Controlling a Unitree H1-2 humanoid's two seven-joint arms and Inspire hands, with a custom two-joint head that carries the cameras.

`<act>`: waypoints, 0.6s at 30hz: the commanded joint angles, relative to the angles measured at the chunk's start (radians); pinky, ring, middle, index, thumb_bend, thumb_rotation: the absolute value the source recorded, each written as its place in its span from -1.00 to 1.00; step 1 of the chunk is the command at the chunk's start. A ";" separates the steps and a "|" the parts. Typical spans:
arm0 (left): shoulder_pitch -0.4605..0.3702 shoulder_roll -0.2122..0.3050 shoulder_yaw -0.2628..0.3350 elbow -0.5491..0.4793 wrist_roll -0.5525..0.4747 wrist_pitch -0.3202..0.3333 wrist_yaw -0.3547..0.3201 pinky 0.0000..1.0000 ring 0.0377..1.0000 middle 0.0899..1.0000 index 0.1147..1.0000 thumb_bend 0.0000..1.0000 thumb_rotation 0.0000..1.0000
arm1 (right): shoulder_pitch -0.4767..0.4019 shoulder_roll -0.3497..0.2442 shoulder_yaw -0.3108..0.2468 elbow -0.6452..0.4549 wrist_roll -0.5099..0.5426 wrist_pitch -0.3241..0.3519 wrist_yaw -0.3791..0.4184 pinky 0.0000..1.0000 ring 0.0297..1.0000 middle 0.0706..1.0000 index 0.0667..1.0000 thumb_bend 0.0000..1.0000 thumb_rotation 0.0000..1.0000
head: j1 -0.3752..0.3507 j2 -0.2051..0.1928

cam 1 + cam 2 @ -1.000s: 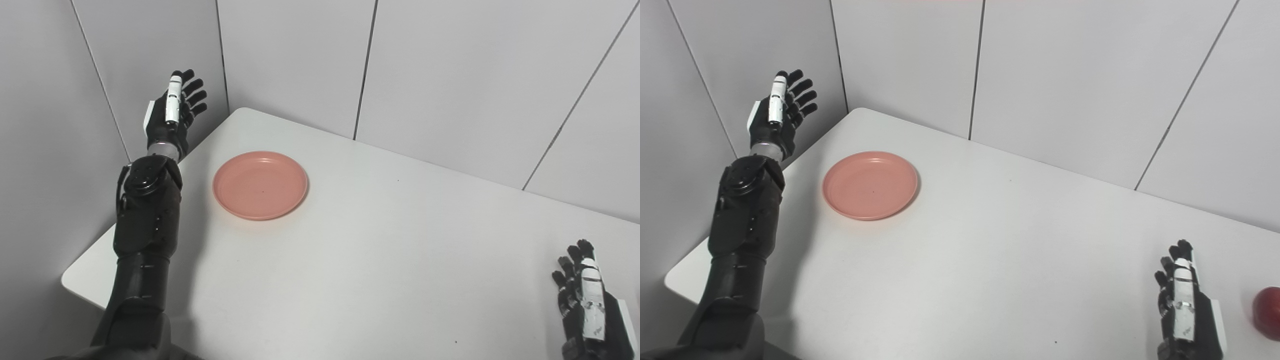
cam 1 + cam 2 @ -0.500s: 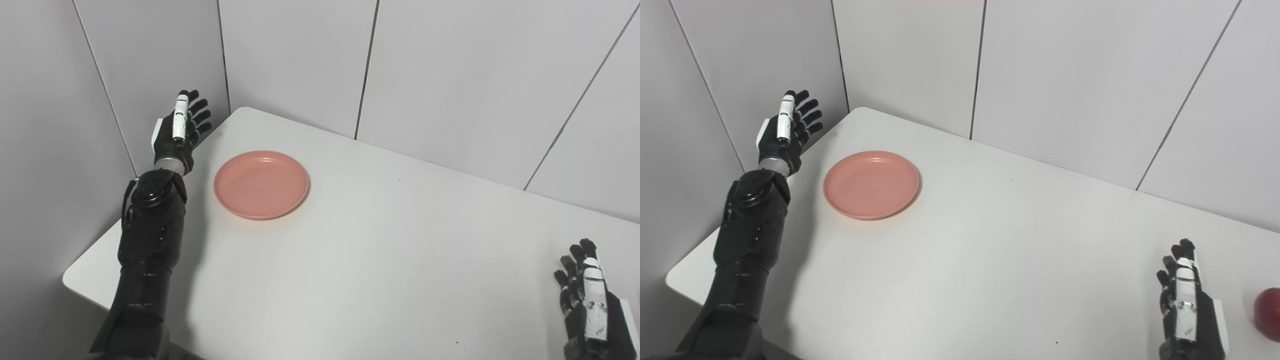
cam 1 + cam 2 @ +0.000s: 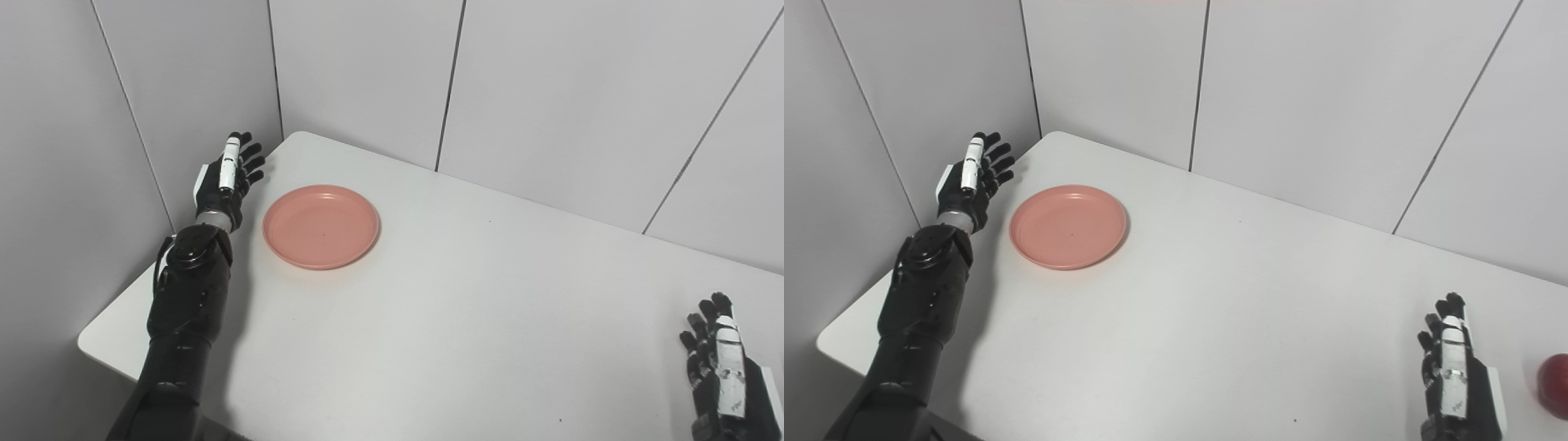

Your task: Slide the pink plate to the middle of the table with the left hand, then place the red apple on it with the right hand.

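Note:
The pink plate (image 3: 320,225) lies flat on the white table (image 3: 465,306), near its far left corner. My left hand (image 3: 226,180) hovers just left of the plate, over the table's left edge, open with fingers spread and apart from the rim. At the right edge of the right eye view sits the red apple (image 3: 1554,386), partly cut off. My right hand (image 3: 1454,380) rests low near the front right, open and holding nothing, a short gap left of the apple.
Grey panel walls (image 3: 367,73) close in the table at the back and on the left, right beside my left hand. The table's near-left corner (image 3: 92,343) is rounded.
My left hand has come down and forward from up against the left wall to table height beside the plate. The plate, apple and right hand have not moved.

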 commanded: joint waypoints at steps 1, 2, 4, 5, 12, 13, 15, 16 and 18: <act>-0.023 0.016 -0.008 -0.010 -0.003 -0.051 -0.014 0.73 0.73 0.71 0.66 -0.26 1.00 | -0.026 0.000 -0.009 -0.048 0.010 0.012 0.001 1.00 1.00 1.00 1.00 -0.93 1.00 | 0.000 0.001; -0.019 0.013 -0.009 -0.017 -0.002 -0.051 -0.013 0.73 0.72 0.71 0.65 -0.26 1.00 | -0.026 0.000 -0.009 -0.049 0.010 0.012 0.001 1.00 1.00 1.00 1.00 -0.93 1.00 | 0.000 0.001; -0.014 0.012 -0.011 -0.017 -0.005 -0.055 -0.018 0.70 0.71 0.70 0.64 -0.27 1.00 | -0.025 -0.002 -0.007 -0.047 0.005 0.008 0.002 1.00 1.00 1.00 1.00 -0.93 1.00 | 0.000 0.001; -0.013 0.013 -0.011 -0.012 -0.007 -0.058 -0.021 0.70 0.71 0.70 0.65 -0.26 1.00 | -0.024 -0.004 -0.006 -0.046 0.001 0.004 0.003 1.00 1.00 1.00 1.00 -0.92 1.00 | 0.000 0.001; -0.009 0.006 -0.011 -0.016 -0.006 -0.049 -0.017 0.71 0.73 0.71 0.66 -0.26 1.00 | -0.025 0.002 -0.006 -0.055 0.003 0.018 -0.002 1.00 1.00 1.00 1.00 -0.93 1.00 | -0.001 0.003; -0.008 0.006 -0.012 -0.012 -0.006 -0.053 -0.019 0.70 0.72 0.71 0.66 -0.26 1.00 | -0.026 0.002 -0.007 -0.054 0.006 0.017 -0.001 1.00 1.00 1.00 1.00 -0.93 1.00 | -0.001 0.003; -0.007 0.007 -0.014 0.005 -0.004 -0.066 -0.025 0.70 0.72 0.71 0.66 -0.25 1.00 | -0.026 -0.001 -0.005 -0.052 0.004 0.014 0.001 1.00 1.00 1.00 1.00 -0.93 1.00 | -0.001 0.003; -0.005 0.006 -0.017 0.004 -0.001 -0.067 -0.025 0.70 0.72 0.71 0.67 -0.24 1.00 | -0.026 -0.001 -0.005 -0.052 0.005 0.011 0.002 1.00 1.00 1.00 1.00 -0.93 1.00 | -0.001 0.006; 0.000 0.005 -0.023 0.006 0.005 -0.073 -0.026 0.69 0.72 0.72 0.68 -0.24 1.00 | -0.027 0.001 -0.006 -0.056 0.002 0.019 -0.003 1.00 1.00 1.00 1.00 -0.93 1.00 | -0.001 0.006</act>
